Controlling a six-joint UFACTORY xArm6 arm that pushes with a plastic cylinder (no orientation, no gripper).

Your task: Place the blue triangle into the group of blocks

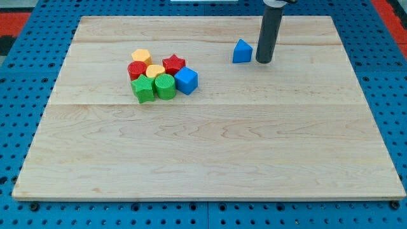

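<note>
Pale wooden board (210, 152), plank seams running across, set on a blue pegboard surface (19, 95) dotted with holes.

Blue triangle (241, 51) sits toward the view's top, right of centre. My tip (263, 61) stands just beside it on the view's right; touching or a hair apart, cannot tell. The rod is dark, round, matte, upright. No hand or jaws on this rig, so nothing is grasped (only a bare rod end on the wood).

The group lies well apart, to the view's left and slightly lower: yellow hexagon (141, 56), red cylinder (137, 69), yellow heart (155, 70), red star (173, 63), blue cube (186, 80), two green blocks (144, 90) and (165, 86), ribbed on top, shapes unclear. All packed close, sides touching.

Between triangle and group: bare wood, nearest member the blue cube.
</note>
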